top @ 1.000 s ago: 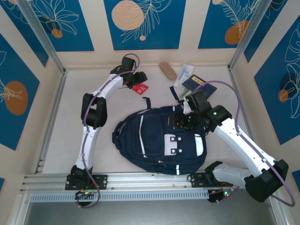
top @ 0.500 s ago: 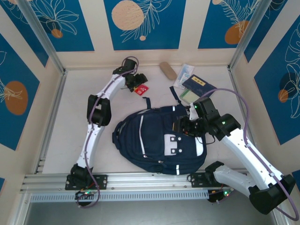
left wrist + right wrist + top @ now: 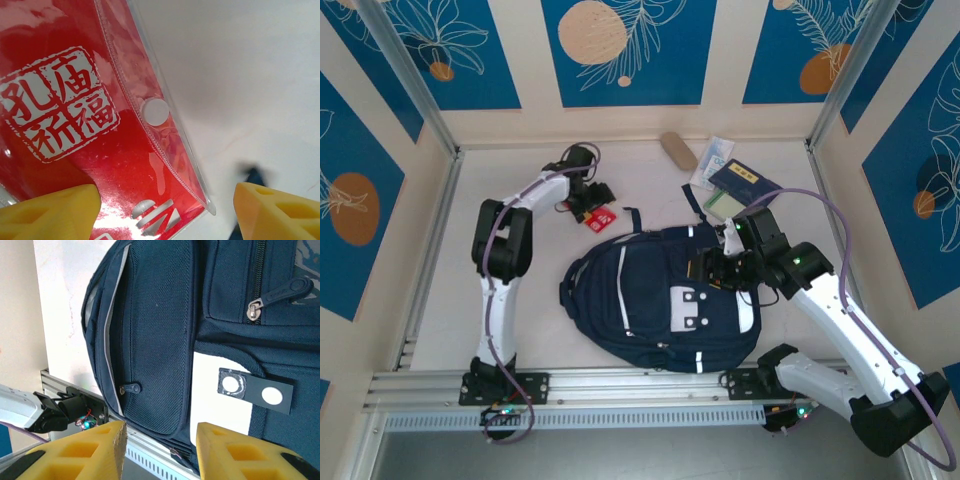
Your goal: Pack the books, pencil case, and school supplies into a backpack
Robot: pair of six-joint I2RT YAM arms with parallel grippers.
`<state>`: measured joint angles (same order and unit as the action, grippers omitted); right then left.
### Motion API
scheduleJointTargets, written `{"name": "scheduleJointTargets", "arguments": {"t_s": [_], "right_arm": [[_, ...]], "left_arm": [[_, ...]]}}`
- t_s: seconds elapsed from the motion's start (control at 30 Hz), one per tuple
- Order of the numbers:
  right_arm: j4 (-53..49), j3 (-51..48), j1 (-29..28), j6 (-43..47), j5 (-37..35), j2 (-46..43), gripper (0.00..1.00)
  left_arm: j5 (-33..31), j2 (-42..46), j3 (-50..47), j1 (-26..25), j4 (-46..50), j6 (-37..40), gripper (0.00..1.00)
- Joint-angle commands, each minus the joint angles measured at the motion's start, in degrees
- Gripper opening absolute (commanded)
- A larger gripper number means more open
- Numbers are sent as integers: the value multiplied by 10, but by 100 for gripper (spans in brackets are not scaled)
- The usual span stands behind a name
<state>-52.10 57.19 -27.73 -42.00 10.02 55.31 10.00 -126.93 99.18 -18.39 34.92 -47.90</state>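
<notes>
Nearest my bases the backpack (image 3: 640, 310) lies flat on the table (image 3: 450, 270), its white patch with dark dots (image 3: 688, 305) facing up. My right gripper (image 3: 712, 270) hangs over the backpack's right shoulder. From the right wrist, its two yellow fingers (image 3: 80, 452) stand partly apart with nothing between them; beyond the gap are navy fabric (image 3: 160, 315), a zip pull (image 3: 282, 290) and a black strip with two white dots (image 3: 255, 390).

Further out, just past the backpack's top left edge, the small red book (image 3: 601, 216) lies on the table, and my left gripper (image 3: 588, 205) is right over it. From the left wrist the jaws are spread wide: one fingertip (image 3: 50, 212) overlaps the red cover (image 3: 75, 100), which has a white seal of characters and a clear sleeve with a snap. The other fingertip sits clear of the book's corner, over bare table (image 3: 250, 75) — I can see nothing clamped.

Farthest away, near the back wall on the right, a navy book (image 3: 745, 180) with a pale label lies tilted. The white-and-blue packet (image 3: 717, 155) is just beside it, and the pencil case (image 3: 677, 150) is a little to the left — none of them touches the backpack.
</notes>
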Motion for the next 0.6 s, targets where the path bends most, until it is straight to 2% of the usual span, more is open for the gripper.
{"name": "scheduleJointTargets", "arguments": {"t_s": [0.0, 0.17, 0.37, 0.57], "right_arm": [[24, 14, 2, -8, 28, 14, 42], [69, 34, -10, -8, 54, 64, 42], [103, 108, -58, 13, 61, 179, 42], [123, 210, -108, 15, 70, 310, 43]], "left_arm": [[-19, 28, -104, 12, 52, 1, 73], [-18, 112, -240, 16, 26, 6, 73], [-10, 213, -395, 26, -1, 5, 73], [-43, 317, -484, 49, 29, 27, 73]]}}
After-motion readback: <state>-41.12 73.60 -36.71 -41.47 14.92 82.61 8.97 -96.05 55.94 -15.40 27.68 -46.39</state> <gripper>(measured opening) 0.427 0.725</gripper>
